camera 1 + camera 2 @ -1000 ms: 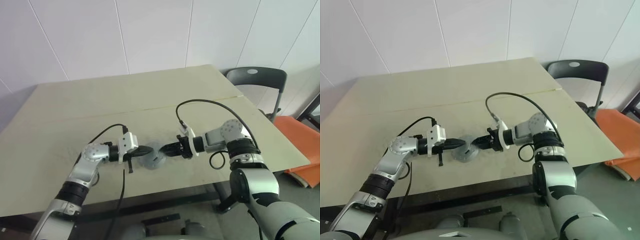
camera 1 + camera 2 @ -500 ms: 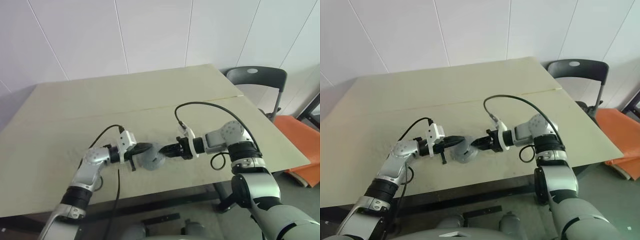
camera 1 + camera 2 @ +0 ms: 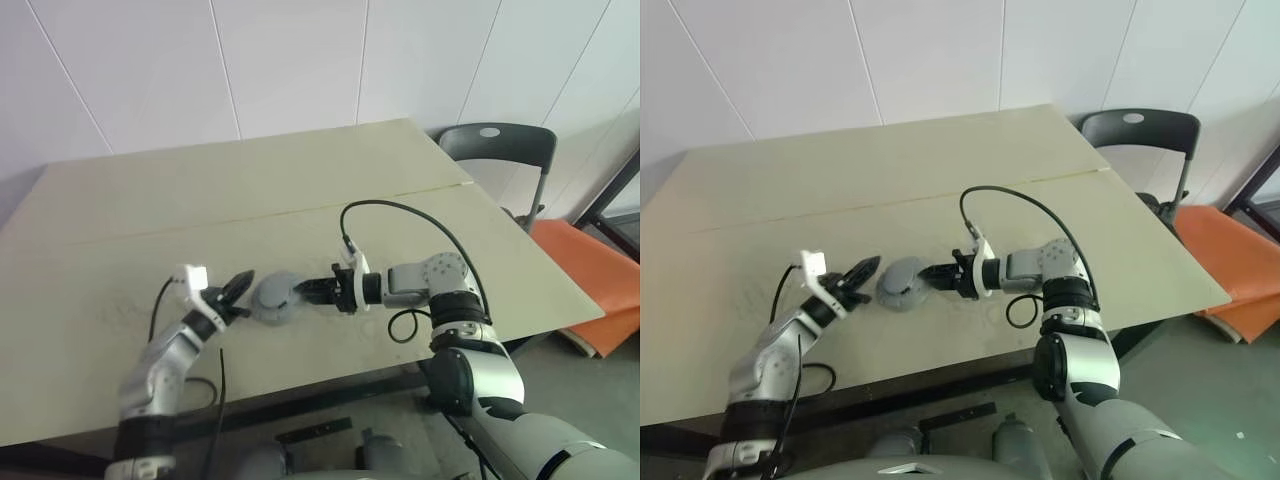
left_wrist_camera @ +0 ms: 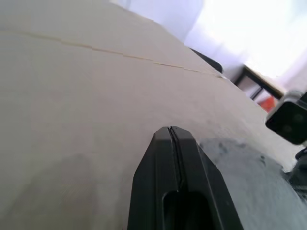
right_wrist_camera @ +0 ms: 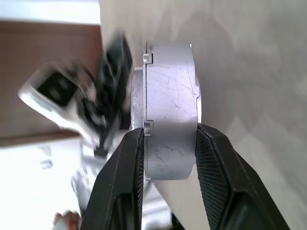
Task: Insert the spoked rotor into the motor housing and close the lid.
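1. Grey metal disc, the motor housing (image 3: 273, 296), sits held near the front edge of the beige surface (image 3: 300, 190), clamped across its thickness by the right end effector (image 3: 308, 291); the right wrist view shows both black pads on its flat faces
2. Left end effector (image 3: 238, 283) is pinched fully together and empty, just beside the housing's far side, not touching as far as I can tell
3. Seam lines run round the housing's rim, so the lid looks seated or nearly so; whether the rotor is inside is hidden
4. Judgement: keep the right grip firm and the disc steady, and open the left tips and close them on the disc to take it over from the right
5. Risk: a slanted grip could twist the disc out of the pads
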Tool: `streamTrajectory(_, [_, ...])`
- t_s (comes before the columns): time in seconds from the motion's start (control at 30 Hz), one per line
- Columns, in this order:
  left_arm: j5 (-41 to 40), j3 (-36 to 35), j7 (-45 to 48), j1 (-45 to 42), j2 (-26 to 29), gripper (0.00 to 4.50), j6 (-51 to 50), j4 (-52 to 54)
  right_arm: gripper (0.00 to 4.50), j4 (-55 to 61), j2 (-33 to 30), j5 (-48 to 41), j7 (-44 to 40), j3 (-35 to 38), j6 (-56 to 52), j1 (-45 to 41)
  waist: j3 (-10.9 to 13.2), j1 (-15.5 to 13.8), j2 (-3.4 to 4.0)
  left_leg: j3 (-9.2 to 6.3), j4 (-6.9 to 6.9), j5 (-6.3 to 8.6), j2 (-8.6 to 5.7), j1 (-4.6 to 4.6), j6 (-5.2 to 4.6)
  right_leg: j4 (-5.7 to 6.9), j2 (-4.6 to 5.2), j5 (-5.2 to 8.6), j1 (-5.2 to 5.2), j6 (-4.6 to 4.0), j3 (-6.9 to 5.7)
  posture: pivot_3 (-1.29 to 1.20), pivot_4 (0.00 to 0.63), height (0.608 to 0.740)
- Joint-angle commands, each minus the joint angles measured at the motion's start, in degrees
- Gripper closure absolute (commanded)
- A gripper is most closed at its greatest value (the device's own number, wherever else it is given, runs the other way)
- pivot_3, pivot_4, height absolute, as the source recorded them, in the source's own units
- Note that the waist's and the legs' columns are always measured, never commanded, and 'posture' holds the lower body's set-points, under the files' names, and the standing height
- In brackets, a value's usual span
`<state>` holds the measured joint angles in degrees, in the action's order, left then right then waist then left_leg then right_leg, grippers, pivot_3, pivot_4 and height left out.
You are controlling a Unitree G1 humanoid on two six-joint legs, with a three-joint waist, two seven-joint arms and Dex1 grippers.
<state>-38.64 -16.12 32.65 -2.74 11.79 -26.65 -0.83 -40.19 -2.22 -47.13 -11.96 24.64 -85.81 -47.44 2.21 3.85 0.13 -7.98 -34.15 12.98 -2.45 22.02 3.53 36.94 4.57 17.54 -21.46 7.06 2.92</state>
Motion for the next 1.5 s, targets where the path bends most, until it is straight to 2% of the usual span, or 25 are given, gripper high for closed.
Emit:
streamTrajectory(0.03, [-8.56,-5.63,-5.04,2.74,-1.41,4.50,-4.90,6.63,3.26,1.97,1.56,-1.85,0.12,4.00,2.71,-2.31,0.10,-0.18,-0.12,0.01,-0.03,0.00,-0.04,0.03,0.00,0.00,0.01,0.00,0.01,0.00,-0.01,0.00,0.000,0.740])
streamTrajectory(0.2, [-19.04,-10.20,-10.17,6.81,-3.18,4.50,-10.97,11.12,3.26,0.76,3.60,-0.93,0.23,5.36,7.91,-2.42,0.22,-0.31,-0.13,0.08,-0.04,-0.02,-0.05,0.05,0.03,-0.01,-0.01,0.01,0.00,-0.03,-0.07,0.00,0.000,0.740])
streamTrajectory(0.3, [-26.37,-11.33,-13.67,6.98,-5.43,3.89,-13.44,12.72,3.26,0.41,5.45,-1.29,0.27,5.87,9.99,-2.95,0.24,-0.30,-0.14,0.10,-0.04,-0.02,-0.05,0.07,0.03,-0.03,0.00,0.01,0.00,-0.03,-0.06,0.00,0.000,0.740])
streamTrajectory(0.4, [-34.73,-12.24,-18.83,6.12,-8.49,2.96,-15.41,12.32,3.26,1.02,7.38,-1.75,0.15,5.97,11.28,-3.41,0.24,-0.27,-0.14,0.10,-0.04,-0.02,-0.05,0.08,0.04,-0.04,0.00,0.00,-0.01,-0.04,-0.06,0.00,0.000,0.740])
streamTrajectory(0.7, [-41.50,-11.01,-26.62,5.58,-10.45,0.03,-16.65,9.33,3.26,2.57,8.57,-1.72,0.00,5.58,11.17,-2.46,0.24,-0.13,-0.15,0.12,-0.04,-0.03,-0.09,0.11,0.06,-0.08,0.00,0.01,-0.02,-0.07,-0.06,0.00,0.000,0.740])
streamTrajectory(0.83, [-44.80,-10.93,-30.72,4.52,-10.92,0.03,-17.04,7.96,3.26,3.45,8.87,-1.74,-0.06,5.28,10.67,-1.71,0.24,-0.06,-0.15,0.12,-0.04,-0.03,-0.10,0.11,0.07,-0.08,0.00,0.02,-0.02,-0.09,-0.06,0.00,0.000,0.740])
streamTrajectory(1.07, [-49.95,-10.39,-31.07,3.09,-10.18,0.03,-18.02,5.96,3.26,3.98,9.05,-1.89,-0.08,5.30,10.17,-1.48,0.24,-0.03,-0.15,0.13,-0.04,-0.04,-0.10,0.12,0.08,-0.08,0.00,0.01,-0.03,-0.10,-0.05,0.00,0.000,0.740])
streamTrajectory(1.27, [-50.15,-8.80,-30.36,0.73,-9.78,0.03,-19.38,2.27,3.26,3.85,9.13,-1.99,-0.54,5.29,9.71,-1.80,0.24,-0.31,-0.15,0.13,-0.04,-0.07,-0.11,0.12,0.12,-0.08,0.00,0.03,-0.03,-0.14,-0.05,0.00,0.000,0.740])
streamTrajectory(1.5, [-46.18,-6.23,-27.59,-3.47,-9.85,0.03,-19.92,-3.46,3.26,4.32,9.64,-2.54,-0.65,5.49,8.76,-2.00,0.24,-1.33,-0.15,0.13,-0.04,-0.11,-0.13,0.12,0.20,-0.07,0.00,0.00,-0.03,-0.15,-0.05,0.00,0.000,0.740])
